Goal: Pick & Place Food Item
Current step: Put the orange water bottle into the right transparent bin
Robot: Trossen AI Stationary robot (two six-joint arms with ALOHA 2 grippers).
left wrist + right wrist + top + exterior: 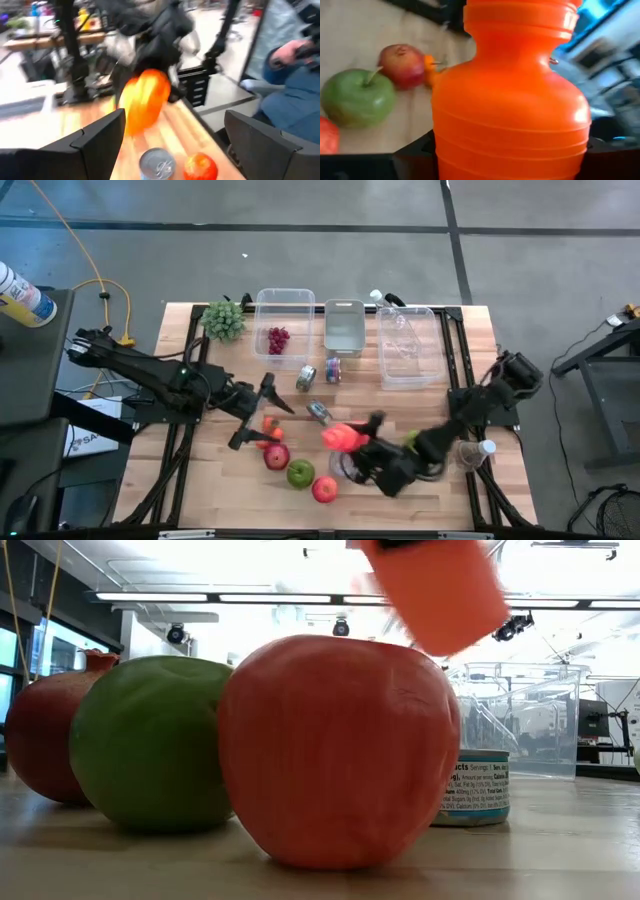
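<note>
My right gripper is shut on an orange plastic bottle-shaped item, which also shows at the top of the low view and in the high view. On the table near the front edge rest a pomegranate, a green apple and a red apple. My left gripper hangs open above a small orange piece on the table, with nothing between its fingers. My right gripper pinches the orange item's wide lower body between its two fingers. The fingers come from the table's right side, slanting slightly down. The item sticks out past the fingertips toward the table's left, lifted clear above the fruit.
Along the far edge stand a clear tub with grapes, a grey bin and a clear container. Cans lie mid-table, a green plant far left, a water bottle at right. A seated person shows beyond the table.
</note>
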